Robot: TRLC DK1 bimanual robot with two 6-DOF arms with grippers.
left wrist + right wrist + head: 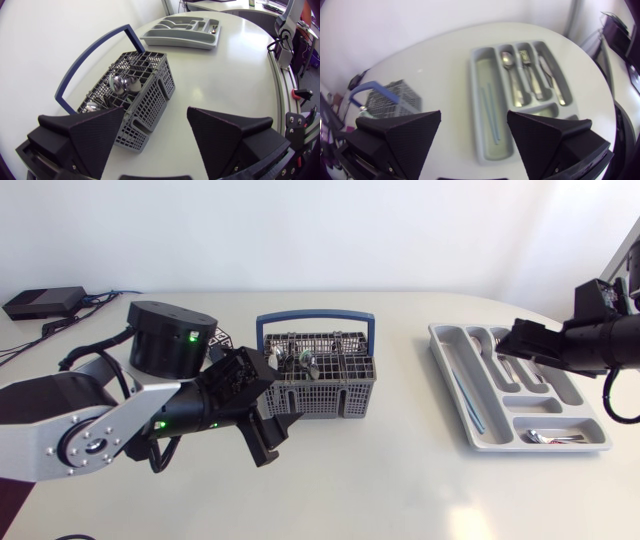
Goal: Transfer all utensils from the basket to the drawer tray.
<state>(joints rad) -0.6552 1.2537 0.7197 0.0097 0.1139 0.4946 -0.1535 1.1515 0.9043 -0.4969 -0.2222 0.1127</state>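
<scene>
Both left claw (156,115) and right claw (474,115) gape empty; the left (close beside the basket (152,97)) might shove it grabbing spoons (120,84).

the basket (161,92) walls hide most of each utensil (119,84) inside; a left hand (156,120) finger covers its near corner.

Left arm (95,425): a silver-grey link is seen between black joints, with a round flange (85,442) at its end. A black drum-shaped housing (170,338) is mounted on it. Green LEDs (190,337) are lit on the housing and further along the arm. Black cables (95,352) are looped beside the link.
Right arm (600,340): black links are shown, with one black cable loop (612,405) hung under them.
Left gripper (155,115) and right gripper (474,117): matte black. The wedge fingers (97,132) are finely textured. Screws (292,118) are seen on the left gripper's body.
</scene>
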